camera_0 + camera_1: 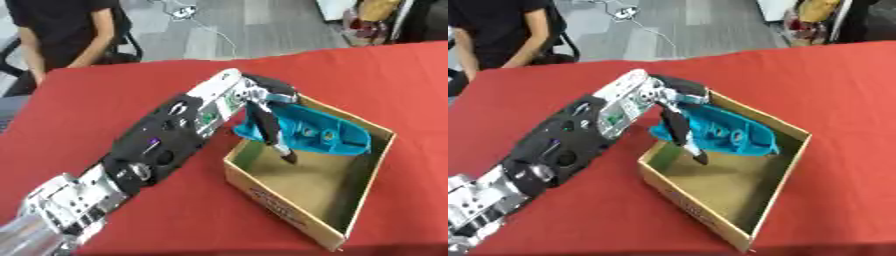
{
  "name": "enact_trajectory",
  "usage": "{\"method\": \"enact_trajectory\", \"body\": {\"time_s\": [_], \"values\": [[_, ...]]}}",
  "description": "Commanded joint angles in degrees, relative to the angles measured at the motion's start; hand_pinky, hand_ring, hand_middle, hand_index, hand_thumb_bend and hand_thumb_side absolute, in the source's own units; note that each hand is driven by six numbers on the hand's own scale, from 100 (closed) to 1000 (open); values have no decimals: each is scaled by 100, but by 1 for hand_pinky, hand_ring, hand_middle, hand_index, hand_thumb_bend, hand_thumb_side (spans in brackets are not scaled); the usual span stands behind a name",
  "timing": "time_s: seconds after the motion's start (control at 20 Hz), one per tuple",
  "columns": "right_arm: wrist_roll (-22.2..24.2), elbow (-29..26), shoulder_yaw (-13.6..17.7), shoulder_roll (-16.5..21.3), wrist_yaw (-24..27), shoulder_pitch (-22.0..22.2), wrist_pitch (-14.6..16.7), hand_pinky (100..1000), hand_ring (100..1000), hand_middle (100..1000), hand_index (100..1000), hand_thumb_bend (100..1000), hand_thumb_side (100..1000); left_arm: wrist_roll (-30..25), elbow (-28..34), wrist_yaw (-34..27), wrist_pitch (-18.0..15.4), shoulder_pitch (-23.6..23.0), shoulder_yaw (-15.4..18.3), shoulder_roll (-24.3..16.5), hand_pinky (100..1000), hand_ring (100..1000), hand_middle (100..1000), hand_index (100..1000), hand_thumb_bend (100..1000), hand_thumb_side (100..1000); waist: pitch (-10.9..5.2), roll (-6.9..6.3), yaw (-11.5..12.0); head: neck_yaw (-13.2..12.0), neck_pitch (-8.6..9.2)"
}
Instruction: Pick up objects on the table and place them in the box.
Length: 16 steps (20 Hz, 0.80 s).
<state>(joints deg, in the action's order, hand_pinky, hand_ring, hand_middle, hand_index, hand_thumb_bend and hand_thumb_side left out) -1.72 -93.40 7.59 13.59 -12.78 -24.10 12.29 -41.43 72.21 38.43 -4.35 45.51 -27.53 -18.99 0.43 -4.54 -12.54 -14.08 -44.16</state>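
Teal plastic object [319, 132] hung partly over the cardboard box [289, 210], its near end at the box's left rim and its long body reaching across the open top. My left hand [267, 107] had its fingers [278, 142] curled round that near end, one fingertip pointing down into the box. I judged this hold kept the object above the opening so it could drop onto the bare floor inside. Red cloth [105, 100] covered the table around the box. My right hand showed in neither view.
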Motion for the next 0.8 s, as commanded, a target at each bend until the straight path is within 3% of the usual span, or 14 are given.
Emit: {"method": "enact_trajectory", "body": {"time_s": [0.05,0.1,0.15,0.35,0.8], "values": [[4,-106,18,60,9,-104,-1,591,806,812,992,446,974,-187,118,98,-57,89,78,-104,699,754,785,849,869,706,-49,45,8,18,5],[3,-107,18,61,9,-104,-1,591,806,812,992,446,974,-233,113,120,-65,84,88,-107,699,754,785,849,869,706,-48,45,9,17,5],[3,-107,17,61,9,-104,-1,591,806,812,992,446,974,-271,112,134,-77,81,95,-106,752,822,847,879,1000,774,-47,45,9,19,5],[0,-109,19,60,10,-104,-1,591,806,811,991,446,974,-356,126,177,-102,78,118,-110,802,879,901,905,1000,816,-43,46,11,23,5],[0,-112,12,55,13,-97,1,590,805,811,990,446,974,-422,147,225,-94,80,148,-124,817,882,905,912,1000,811,-53,45,21,6,5]]}}
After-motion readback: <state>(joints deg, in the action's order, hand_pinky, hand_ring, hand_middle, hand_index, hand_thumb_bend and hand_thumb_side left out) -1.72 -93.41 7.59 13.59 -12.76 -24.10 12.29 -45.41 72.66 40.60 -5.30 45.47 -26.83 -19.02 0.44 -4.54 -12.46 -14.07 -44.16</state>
